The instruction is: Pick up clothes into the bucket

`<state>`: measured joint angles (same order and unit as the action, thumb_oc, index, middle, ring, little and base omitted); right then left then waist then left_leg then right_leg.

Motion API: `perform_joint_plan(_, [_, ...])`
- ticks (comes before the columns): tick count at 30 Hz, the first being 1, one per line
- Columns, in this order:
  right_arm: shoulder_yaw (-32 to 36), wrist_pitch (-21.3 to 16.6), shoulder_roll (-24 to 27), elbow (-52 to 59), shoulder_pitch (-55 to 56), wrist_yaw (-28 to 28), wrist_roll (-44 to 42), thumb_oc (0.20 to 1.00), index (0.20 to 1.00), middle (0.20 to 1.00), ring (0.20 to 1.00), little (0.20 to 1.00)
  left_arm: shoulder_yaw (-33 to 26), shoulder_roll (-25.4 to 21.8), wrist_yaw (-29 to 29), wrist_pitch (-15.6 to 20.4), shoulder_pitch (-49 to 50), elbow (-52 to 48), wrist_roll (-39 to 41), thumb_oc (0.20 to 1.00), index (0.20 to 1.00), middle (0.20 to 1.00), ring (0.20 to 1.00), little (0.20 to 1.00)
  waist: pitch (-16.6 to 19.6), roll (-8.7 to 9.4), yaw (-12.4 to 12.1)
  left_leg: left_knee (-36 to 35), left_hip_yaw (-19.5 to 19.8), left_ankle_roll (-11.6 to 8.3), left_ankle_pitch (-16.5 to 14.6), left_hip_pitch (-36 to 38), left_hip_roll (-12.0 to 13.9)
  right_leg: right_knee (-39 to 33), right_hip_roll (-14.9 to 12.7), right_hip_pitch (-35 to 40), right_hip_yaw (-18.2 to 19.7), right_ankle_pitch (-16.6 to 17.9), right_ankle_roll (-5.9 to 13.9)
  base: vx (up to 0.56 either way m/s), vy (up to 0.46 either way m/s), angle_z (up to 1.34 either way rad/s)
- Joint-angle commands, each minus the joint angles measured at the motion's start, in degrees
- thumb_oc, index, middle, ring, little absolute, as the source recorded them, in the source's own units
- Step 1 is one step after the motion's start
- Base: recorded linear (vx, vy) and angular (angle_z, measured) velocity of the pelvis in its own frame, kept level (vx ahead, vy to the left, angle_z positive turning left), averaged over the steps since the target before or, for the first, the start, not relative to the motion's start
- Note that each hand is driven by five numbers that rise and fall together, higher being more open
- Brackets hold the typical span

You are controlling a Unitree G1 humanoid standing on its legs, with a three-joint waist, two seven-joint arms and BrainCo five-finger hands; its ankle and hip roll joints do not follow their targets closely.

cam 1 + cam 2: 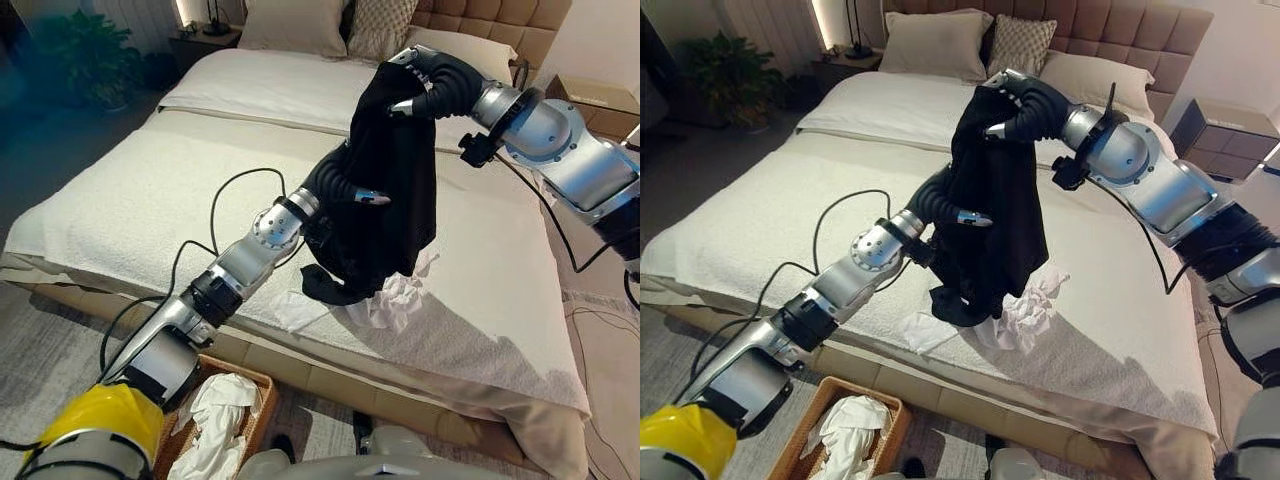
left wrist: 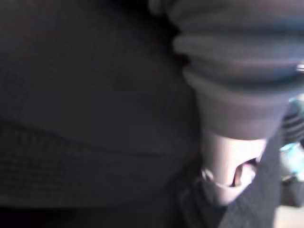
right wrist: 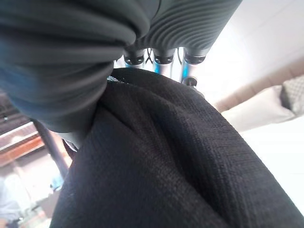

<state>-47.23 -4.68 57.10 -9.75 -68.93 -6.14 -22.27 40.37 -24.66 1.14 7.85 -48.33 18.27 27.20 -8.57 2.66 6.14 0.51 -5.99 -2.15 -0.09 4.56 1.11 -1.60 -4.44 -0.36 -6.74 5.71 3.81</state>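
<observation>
Right hand [image 1: 415, 95] grips the black knitted garment [image 1: 995, 200] hanging beneath it; left hand [image 1: 345, 185] is open at its midsection.

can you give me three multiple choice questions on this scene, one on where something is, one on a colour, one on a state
1. Where is the basket?
A. on the pillows
B. on the floor at the foot of the bed
C. on the nightstand

2. What colour is the lifted garment?
A. black
B. red
C. yellow

3. How is the right hand?
A. open and flat on the bed
B. shut on the garment's top
C. resting in the basket

Answers: 1 B, it stands below the bed's near edge, white cloth inside. 2 A, the cloth hanging above the white clothes is black. 3 B, its fingers curl round the top.
</observation>
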Motion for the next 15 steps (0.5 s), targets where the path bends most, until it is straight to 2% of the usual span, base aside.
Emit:
perform_joint_plan(1, [0.96,-2.46,-0.43,2.71,-2.79,1.16,-5.34,0.2,0.2,0.2,0.2,0.2,3.71,2.4,-1.46,0.16,-4.28,3.95,4.19,1.0,1.0,1.0,1.0,1.0,4.38,1.81,-0.94,1.74,2.2,-2.3,-1.22,-2.1,1.3,4.53,-2.89,1.01,-0.65,-4.99,5.06,0.03,-0.016,0.14])
perform_joint_plan(4, [0.34,-2.63,-1.08,3.61,-3.44,1.24,-6.28,0.2,0.2,0.2,0.2,0.2,6.13,3.72,-3.08,-0.55,-5.27,4.29,8.58,1.0,1.0,1.0,1.0,1.0,4.85,1.59,-0.78,1.69,2.41,-2.36,-1.26,-1.63,1.3,4.39,-2.86,1.67,-0.98,-5.14,5.02,0.01,0.0,0.02])
perform_joint_plan(10, [-0.08,-2.99,-1.42,3.89,-3.22,1.57,-7.03,0.2,0.2,0.2,0.2,0.2,11.12,3.01,-6.16,-2.53,-6.08,1.56,15.81,1.0,1.0,1.0,1.0,1.0,5.6,1.04,-0.51,1.44,2.73,-2.42,-1.42,-0.9,1.3,3.88,-2.96,2.85,-1.46,-5.4,5.02,0.01,0.001,0.01])
perform_joint_plan(11, [0.16,-3.06,-1.46,4.02,-3.08,1.76,-6.89,0.2,0.2,0.2,0.2,0.2,11.4,2.78,-6.4,-2.71,-6.14,1.29,16.21,0.517,0.517,0.517,0.517,0.517,5.67,1.01,-0.49,1.41,2.74,-2.44,-1.41,-0.81,1.29,3.86,-2.96,2.98,-1.5,-5.44,5.04,0.0,0.0,0.0])
perform_joint_plan(12, [0.17,-3.06,-1.46,4.02,-3.08,1.76,-6.89,0.2,0.2,0.2,0.2,0.2,11.41,2.78,-6.4,-2.71,-6.14,1.29,16.21,0.31,0.31,0.31,0.31,0.31,5.67,1.02,-0.49,1.41,2.74,-2.44,-1.41,-0.81,1.29,3.86,-2.96,2.98,-1.5,-5.44,5.04,0.0,0.0,0.0])
perform_joint_plan(13, [1.01,-3.25,-1.42,4.1,-2.39,2.06,-6.76,0.2,0.2,0.2,0.2,0.2,11.09,2.64,-6.41,-2.78,-5.57,1.15,16.29,0.2,0.2,0.2,0.2,0.2,5.87,1.03,-0.59,1.37,2.87,-2.42,-1.48,-0.67,1.35,3.68,-2.99,3.22,-1.51,-5.49,5.02,0.0,0.0,0.0])
perform_joint_plan(15, [1.69,-3.29,-1.38,4.19,-1.82,2.23,-6.65,0.2,0.2,0.2,0.2,0.2,10.69,2.55,-6.46,-2.81,-5.12,1.17,16.39,0.2,0.2,0.2,0.2,0.2,5.98,1.04,-0.57,1.29,2.91,-2.41,-1.5,-0.58,1.36,3.61,-3.01,3.29,-1.48,-5.52,5.03,0.0,0.0,0.0])
